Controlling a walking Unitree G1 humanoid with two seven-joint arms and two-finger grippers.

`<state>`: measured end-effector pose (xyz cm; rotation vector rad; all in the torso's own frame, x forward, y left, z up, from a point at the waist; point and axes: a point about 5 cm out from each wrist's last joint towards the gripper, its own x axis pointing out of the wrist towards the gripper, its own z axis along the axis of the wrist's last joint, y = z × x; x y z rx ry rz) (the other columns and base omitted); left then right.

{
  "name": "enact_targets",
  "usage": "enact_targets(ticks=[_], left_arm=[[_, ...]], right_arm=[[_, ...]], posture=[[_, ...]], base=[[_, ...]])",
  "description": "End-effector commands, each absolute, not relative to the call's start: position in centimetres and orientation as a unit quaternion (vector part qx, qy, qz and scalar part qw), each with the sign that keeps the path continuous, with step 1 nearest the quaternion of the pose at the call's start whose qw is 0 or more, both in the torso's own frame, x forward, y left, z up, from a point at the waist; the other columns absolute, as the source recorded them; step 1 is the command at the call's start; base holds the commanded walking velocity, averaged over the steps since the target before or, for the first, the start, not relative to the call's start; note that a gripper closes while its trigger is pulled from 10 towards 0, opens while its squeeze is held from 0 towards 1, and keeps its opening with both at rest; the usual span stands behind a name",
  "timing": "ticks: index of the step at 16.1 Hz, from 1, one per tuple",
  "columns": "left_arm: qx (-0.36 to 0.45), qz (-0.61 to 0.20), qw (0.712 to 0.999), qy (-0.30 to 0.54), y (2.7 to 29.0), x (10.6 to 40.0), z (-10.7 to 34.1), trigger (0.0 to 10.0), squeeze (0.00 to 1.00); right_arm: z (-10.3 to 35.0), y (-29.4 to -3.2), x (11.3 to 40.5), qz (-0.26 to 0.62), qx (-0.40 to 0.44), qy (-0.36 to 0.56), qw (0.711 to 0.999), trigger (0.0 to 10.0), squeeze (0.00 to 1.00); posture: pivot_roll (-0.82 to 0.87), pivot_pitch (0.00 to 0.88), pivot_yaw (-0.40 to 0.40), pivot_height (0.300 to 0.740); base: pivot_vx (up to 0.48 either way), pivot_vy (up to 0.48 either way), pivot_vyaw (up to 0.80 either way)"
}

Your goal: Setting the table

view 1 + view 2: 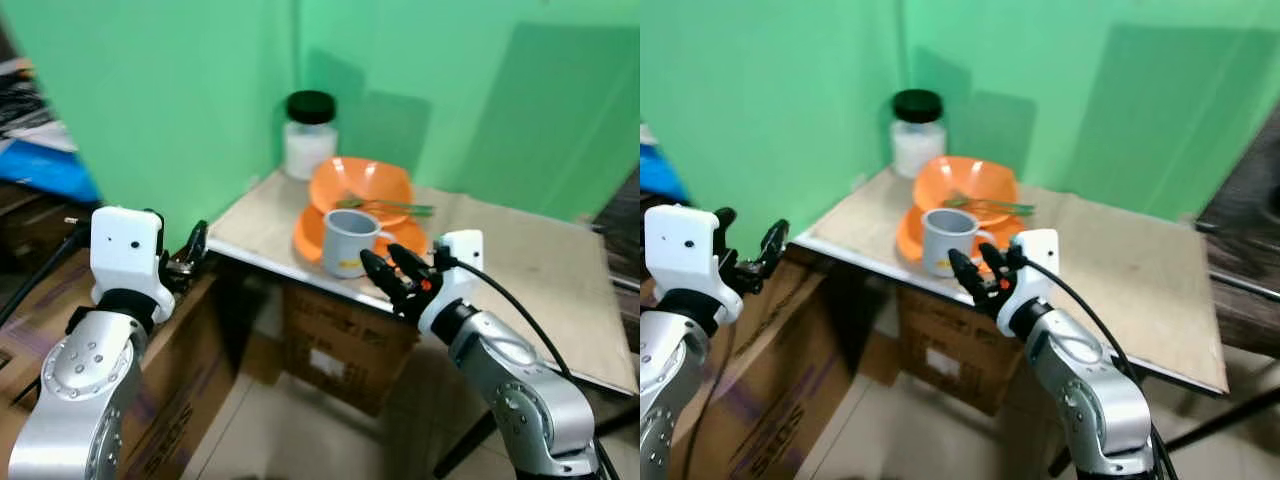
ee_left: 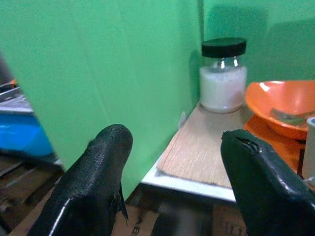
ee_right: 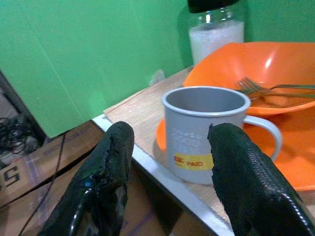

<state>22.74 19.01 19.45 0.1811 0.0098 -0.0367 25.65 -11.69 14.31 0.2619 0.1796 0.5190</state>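
Observation:
A grey mug (image 1: 347,240) stands in front of an orange plate (image 1: 308,232) near the front edge of a wooden table (image 1: 520,270). Behind it an orange bowl (image 1: 360,184) holds a fork (image 1: 385,207). My right gripper (image 1: 396,272) is open just in front of the mug (image 3: 206,132), not touching it. My left gripper (image 1: 190,252) is open, off the table's left corner, with nothing between its fingers (image 2: 98,182).
A glass jar (image 1: 309,135) of white powder with a black lid stands at the table's back left corner. Green walls close in behind. Cardboard boxes (image 1: 340,345) sit under the table and at the left (image 1: 170,400).

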Motion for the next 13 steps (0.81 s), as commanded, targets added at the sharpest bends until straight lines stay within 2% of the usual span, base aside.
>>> enact_targets(ticks=[1,6,7,8,10,12,13], left_arm=[[0.094,-0.024,0.995,0.014,18.8,22.7,19.2,10.0,0.0],[0.096,-0.077,0.992,0.024,17.6,23.0,18.7,10.0,0.0],[0.092,-0.098,0.99,0.03,17.3,23.1,18.4,10.0,0.0],[0.092,-0.119,0.988,0.034,17.0,23.0,18.2,10.0,0.0],[0.095,-0.16,0.981,0.045,16.4,23.0,17.8,10.0,0.0],[0.099,-0.208,0.972,0.055,16.4,22.9,17.6,10.0,0.0],[0.099,-0.208,0.972,0.055,16.4,22.9,17.6,10.0,0.0]], right_arm=[[14.9,-12.4,26.1,0.239,0.121,0.074,0.96,10.0,0.0],[15.0,-12.5,27.1,0.221,0.107,0.066,0.967,10.0,0.0],[14.8,-12.3,28.1,0.214,0.095,0.066,0.97,10.0,0.01],[14.8,-12.2,28.5,0.216,0.093,0.064,0.97,10.0,1.0],[14.9,-12.0,29.6,0.238,0.082,0.055,0.966,10.0,1.0],[15.5,-11.8,31.3,0.302,0.057,0.044,0.951,10.0,1.0],[15.5,-11.8,31.3,0.302,0.057,0.044,0.951,10.0,1.0]], posture=[[0.01,0.0,-0.017,0.74],[0.01,0.0,-0.021,0.74],[0.0,0.0,-0.017,0.74],[0.0,0.0,-0.02,0.74],[-0.01,0.0,-0.017,0.74],[-0.03,0.0,-0.004,0.74],[-0.03,0.0,-0.004,0.74]], base=[[0.0,0.0,0.0],[0.0,0.0,0.0],[0.0,0.0,0.0],[0.0,0.0,0.0],[0.0,0.0,0.0],[0.0,0.0,0.0],[0.0,0.0,0.0]])
